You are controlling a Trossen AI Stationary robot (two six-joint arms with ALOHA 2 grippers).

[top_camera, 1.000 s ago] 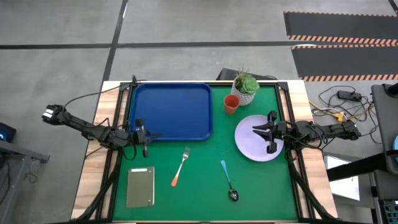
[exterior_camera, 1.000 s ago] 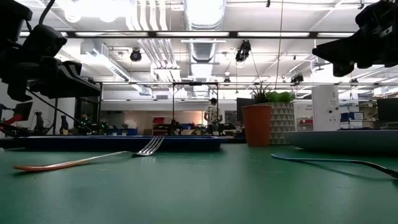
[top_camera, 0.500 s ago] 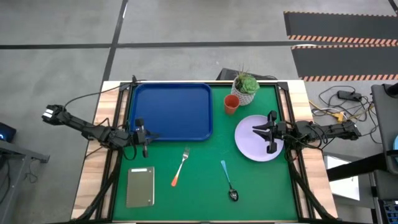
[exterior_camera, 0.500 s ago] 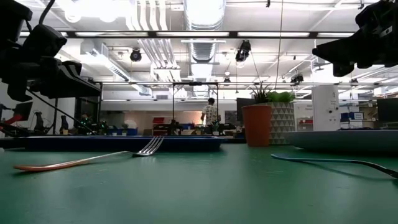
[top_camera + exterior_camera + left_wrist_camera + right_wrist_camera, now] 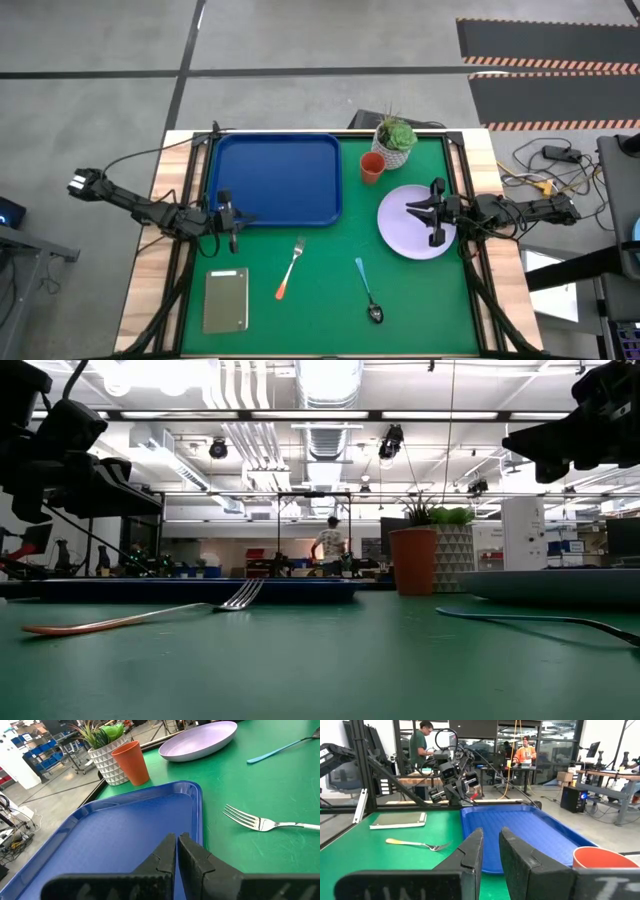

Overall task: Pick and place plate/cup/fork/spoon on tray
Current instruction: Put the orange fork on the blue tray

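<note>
Tray (image 5: 277, 179) lies bare; nothing is placed yet. Plate (image 5: 415, 236), cup (image 5: 372, 167), fork (image 5: 290, 268) and spoon (image 5: 367, 291) all sit on the desk (image 5: 320, 320). Right pincer (image 5: 437, 212) hovers above the plate, slightly apart, empty. Left pincer (image 5: 229, 223), together, waits at the tray's edge.

Cup (image 5: 372, 166) between tray (image 5: 277, 180) and plate (image 5: 412, 232), seemingly apart.
</note>
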